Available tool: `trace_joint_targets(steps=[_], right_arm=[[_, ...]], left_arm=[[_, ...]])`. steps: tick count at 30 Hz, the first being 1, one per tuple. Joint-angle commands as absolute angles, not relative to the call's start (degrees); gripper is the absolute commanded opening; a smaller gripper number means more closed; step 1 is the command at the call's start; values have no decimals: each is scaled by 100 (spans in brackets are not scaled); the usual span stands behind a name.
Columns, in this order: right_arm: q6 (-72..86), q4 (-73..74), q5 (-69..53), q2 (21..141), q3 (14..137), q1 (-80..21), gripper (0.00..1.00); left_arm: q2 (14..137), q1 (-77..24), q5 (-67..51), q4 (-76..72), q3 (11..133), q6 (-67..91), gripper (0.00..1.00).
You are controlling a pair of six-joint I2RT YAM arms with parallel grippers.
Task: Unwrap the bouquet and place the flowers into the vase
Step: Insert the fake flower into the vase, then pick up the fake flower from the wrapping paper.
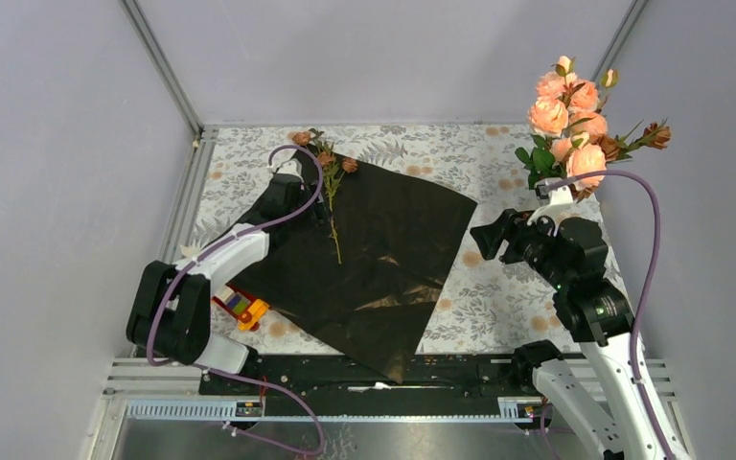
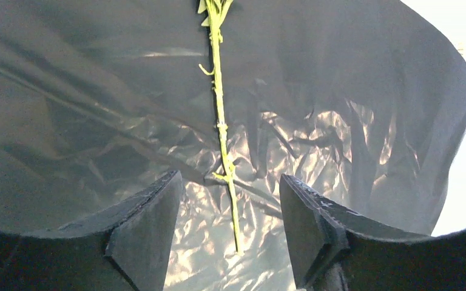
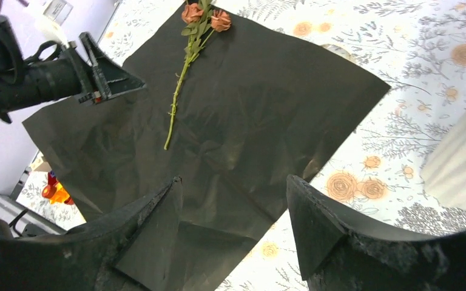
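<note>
K: Two grippers to log, left first. How did the left gripper (image 2: 229, 194) stand?

M: Jaws well apart, nothing held. It hung low over the creased sheet of glossy black wrapping paper (image 2: 352, 91). One long thin green stem (image 2: 220, 121) ran up the gap between the dark fingers (image 2: 145, 224) and touched neither.

K: And outward from there?

M: Overhead, the stem (image 1: 332, 216) lay flat on the opened paper (image 1: 393, 259), with its dried brownish blooms (image 1: 326, 156) at the sheet's far corner. The left gripper (image 1: 316, 203) was close over it. The sheet was spread across the floral-patterned tablecloth (image 1: 498, 287), and its near corner overhung the table's near edge. A colourful toy-block car (image 1: 240, 307) sat just beside the sheet's left edge, near the left arm.

K: Right gripper (image 3: 233, 194)?

M: Also wide, also empty. It was raised above the table's right side and faced across the paper (image 3: 249, 121) toward the stem (image 3: 179, 91) and the left gripper (image 3: 106, 79).

K: Where was the vase?

M: The small white ribbed ceramic vase (image 3: 458, 151) showed blurred at the right edge of the right wrist view, on the cloth and clear of the paper. Overhead, the bunch of peach-pink roses with green leaves (image 1: 570, 115) stood upright at the far right, beyond the right gripper (image 1: 491, 235). The arm hid the vase body there, so I could not tell how the stems sat in it.
</note>
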State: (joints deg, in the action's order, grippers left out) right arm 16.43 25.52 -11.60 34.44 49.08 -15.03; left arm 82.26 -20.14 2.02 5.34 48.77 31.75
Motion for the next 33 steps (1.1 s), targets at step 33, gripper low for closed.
trace_joint_targets(steps=[33], right_arm=[[1164,1456,362,4564,4799,-3111,69]], left_arm=[[10686,-2373,1173,846,6630,2811,27]])
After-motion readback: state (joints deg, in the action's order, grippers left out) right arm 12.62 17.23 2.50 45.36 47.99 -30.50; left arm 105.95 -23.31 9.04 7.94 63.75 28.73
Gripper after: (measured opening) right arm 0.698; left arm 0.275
